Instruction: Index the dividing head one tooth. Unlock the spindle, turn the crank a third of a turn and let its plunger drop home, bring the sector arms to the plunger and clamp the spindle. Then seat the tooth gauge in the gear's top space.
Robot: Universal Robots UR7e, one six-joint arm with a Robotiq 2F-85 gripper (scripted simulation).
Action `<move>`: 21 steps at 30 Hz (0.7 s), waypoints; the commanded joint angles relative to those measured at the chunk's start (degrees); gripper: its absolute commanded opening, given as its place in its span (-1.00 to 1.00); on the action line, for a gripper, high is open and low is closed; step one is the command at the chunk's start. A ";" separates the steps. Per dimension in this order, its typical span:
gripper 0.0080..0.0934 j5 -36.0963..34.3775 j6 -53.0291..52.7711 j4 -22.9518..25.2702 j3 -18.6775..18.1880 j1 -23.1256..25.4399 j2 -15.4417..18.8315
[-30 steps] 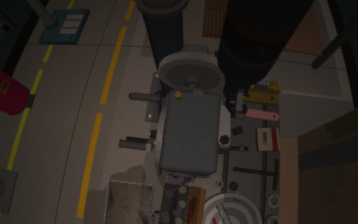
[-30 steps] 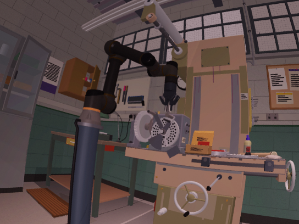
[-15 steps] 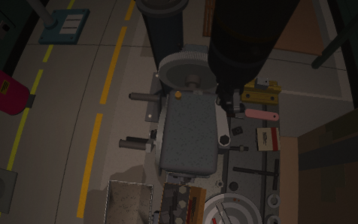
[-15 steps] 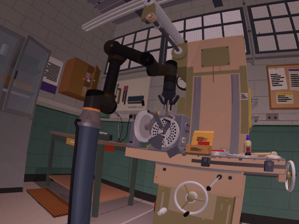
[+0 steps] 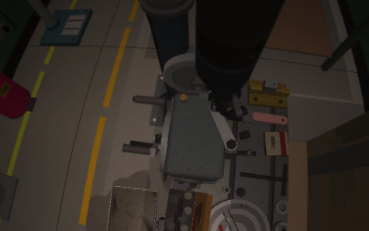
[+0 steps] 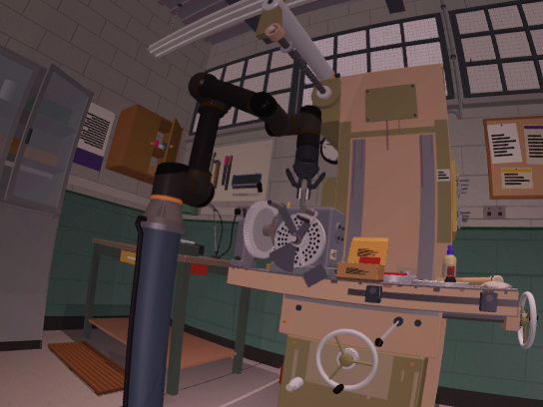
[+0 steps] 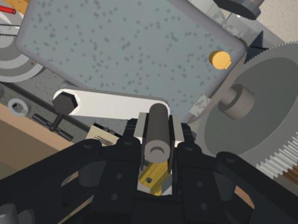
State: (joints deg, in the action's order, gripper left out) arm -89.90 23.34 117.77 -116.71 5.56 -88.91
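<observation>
The grey dividing head (image 5: 193,135) sits on the milling machine table, with the gear (image 5: 179,71) on its spindle at one end. A light crank arm (image 7: 110,103) runs along the head's side, pivoted at a dark hex nut (image 7: 64,102). At the arm's other end, my gripper (image 7: 156,138) is closed around the grey crank handle (image 7: 157,132). In the second side camera the gripper (image 6: 303,197) hangs just above the hole plate (image 6: 299,242) with its dark sector arms. An orange knob (image 7: 219,60) sits on top of the head near the gear. The pink tooth gauge (image 5: 270,118) lies on the table.
The machine column (image 6: 394,164) rises behind the head. A yellow block (image 5: 268,94), a red and white box (image 5: 276,143), a T-handle wrench (image 5: 267,178) and a round plate (image 5: 238,221) lie on the table. Two dark levers (image 5: 149,100) stick out from the head's far side.
</observation>
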 commanded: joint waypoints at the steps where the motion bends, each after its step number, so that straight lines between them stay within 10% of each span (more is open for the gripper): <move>1: -1.00 -0.10 1.44 0.06 0.07 -0.24 0.02; 21: -1.00 -0.10 32.10 -0.04 2.28 -3.79 2.13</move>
State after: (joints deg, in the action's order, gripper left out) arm -89.88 55.62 117.44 -114.47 1.82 -86.82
